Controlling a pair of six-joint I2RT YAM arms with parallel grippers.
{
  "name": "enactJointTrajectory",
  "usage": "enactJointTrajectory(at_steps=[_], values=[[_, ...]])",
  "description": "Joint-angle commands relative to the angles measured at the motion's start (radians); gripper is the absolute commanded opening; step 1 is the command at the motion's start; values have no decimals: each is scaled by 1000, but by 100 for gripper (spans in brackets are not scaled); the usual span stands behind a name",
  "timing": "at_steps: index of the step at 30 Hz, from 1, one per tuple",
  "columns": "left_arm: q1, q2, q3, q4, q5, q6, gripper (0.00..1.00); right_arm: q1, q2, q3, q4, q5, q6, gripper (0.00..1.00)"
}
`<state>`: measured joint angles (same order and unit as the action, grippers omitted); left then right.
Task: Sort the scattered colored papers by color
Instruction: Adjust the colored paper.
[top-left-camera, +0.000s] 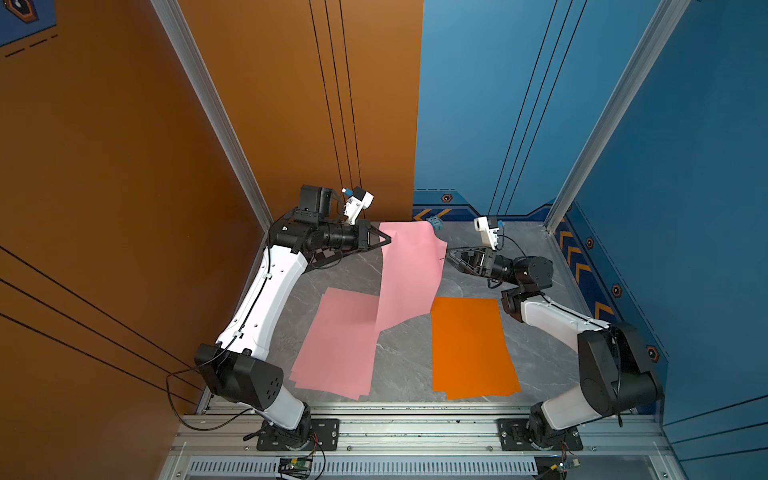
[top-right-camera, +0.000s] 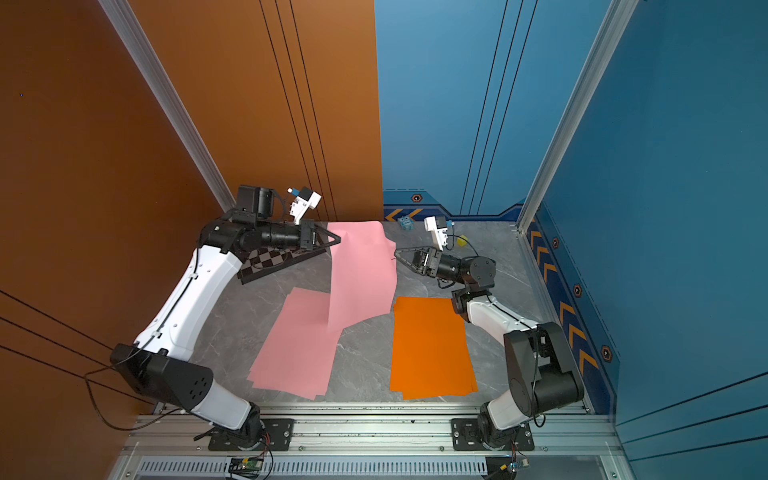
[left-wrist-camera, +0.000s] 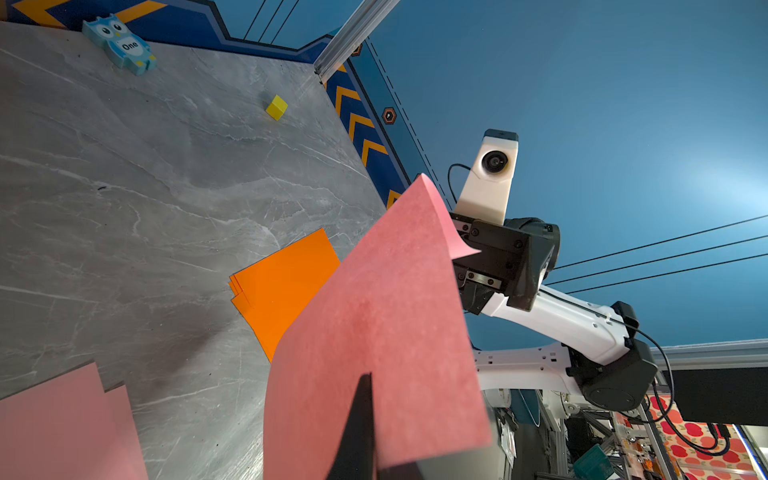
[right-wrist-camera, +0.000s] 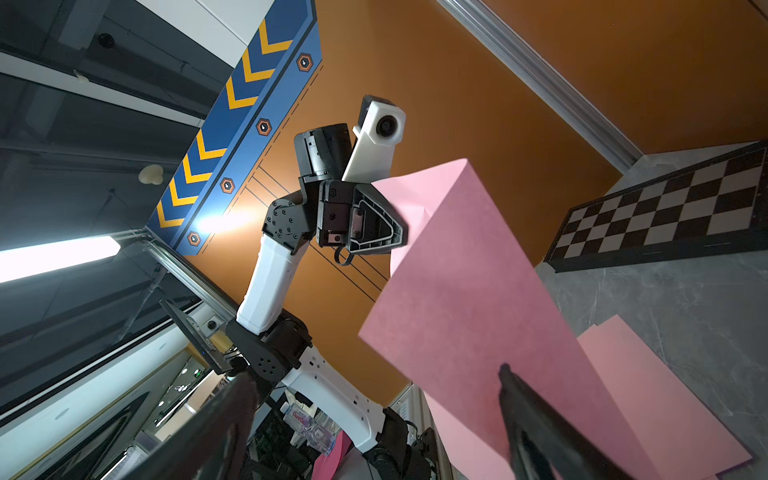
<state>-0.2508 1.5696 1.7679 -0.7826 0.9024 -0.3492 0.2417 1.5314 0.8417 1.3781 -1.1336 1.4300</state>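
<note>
Left gripper (top-left-camera: 388, 241) pinches the hanging pink paper (top-left-camera: 409, 274).

The lifted pink sheet (left-wrist-camera: 374, 324), mid-frame in the left wrist view, is matt paper with a faintly fibrous, mottled face; the flat pink sheets (top-left-camera: 336, 349) and orange sheets (top-left-camera: 471, 347) lower in a top view look matt and smooth. The tabletop (top-left-camera: 405, 361) beneath is grey, marble-patterned, smooth with a dull sheen. The left arm's shell (top-left-camera: 266, 299) is smooth white plastic with matt black joints, and the rail (top-left-camera: 415, 430) along the bottom edge is bare metal.
</note>
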Motion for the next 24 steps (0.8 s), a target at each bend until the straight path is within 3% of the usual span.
enactJointTrajectory(at_steps=[1,9,17,19,21,24], values=[[-12,-3,22,-10,24,-7,0,-13,22,9,29,-11,-34,85],[-15,-47,15,-10,46,-13,0,-52,42,-10,-230,23,-294,85],[-17,-55,17,-10,53,-19,0,-56,17,16,-357,26,-393,86],[-18,-53,20,-10,52,-19,0,-53,11,20,-355,21,-387,80],[-14,-47,22,-9,49,-19,0,-46,6,21,-350,18,-382,62],[0,-34,22,-10,47,-22,0,-39,-10,17,-344,10,-376,44]])
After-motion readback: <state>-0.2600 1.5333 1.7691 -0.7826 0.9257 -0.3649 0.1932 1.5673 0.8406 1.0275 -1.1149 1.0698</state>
